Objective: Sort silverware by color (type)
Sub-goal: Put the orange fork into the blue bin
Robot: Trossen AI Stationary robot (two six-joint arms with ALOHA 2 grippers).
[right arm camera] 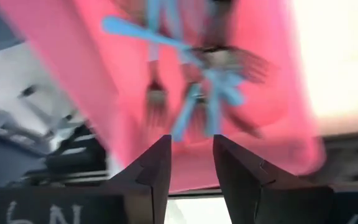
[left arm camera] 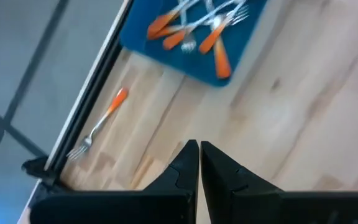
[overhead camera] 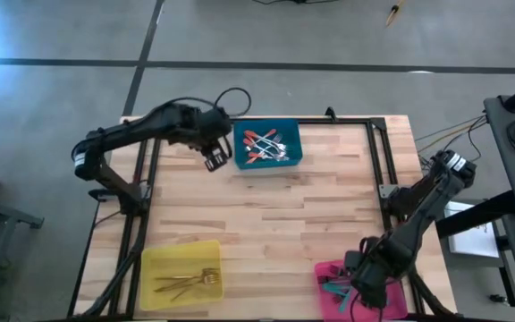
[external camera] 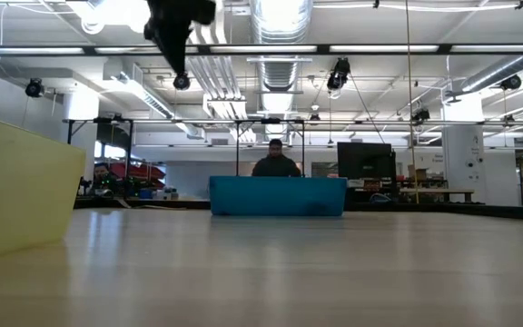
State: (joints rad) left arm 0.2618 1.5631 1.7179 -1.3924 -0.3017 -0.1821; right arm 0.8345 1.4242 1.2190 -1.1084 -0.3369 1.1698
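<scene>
High view shows the pale wooden table [overhead camera: 266, 224] carrying three flat rectangular bins: a blue bin [overhead camera: 267, 144] at the far edge, a yellow bin [overhead camera: 182, 275] at the near-left corner and a pink bin [overhead camera: 365, 288] at the near-right corner. Taking the blue bin as landmark, the red-orange-handled forks [overhead camera: 265, 147] lie crossed in a heap inside it, silver heads tangled together. The left gripper [overhead camera: 215, 160] hangs just beside the blue bin's left side, above bare wood, with its fingers [left arm camera: 185, 168] pressed together and nothing between them. One more red-orange-handled fork [left arm camera: 98, 124] shows only in the left wrist view, lying on the wood outside the blue bin, close along the dark frame rail [left arm camera: 82, 118] at the table edge. Well apart from the blue bin, the all-gold forks [overhead camera: 189, 282] rest in the yellow bin. The right gripper [overhead camera: 366, 288] is down over the pink bin, diagonally opposite the blue bin's end of the table; its fingers [right arm camera: 157, 171] stand parted and hold nothing, with the teal-handled forks [right arm camera: 194, 81] piled in the pink bin just beyond them. Low view shows a person [external camera: 276, 160] seated behind the blue bin.
</scene>
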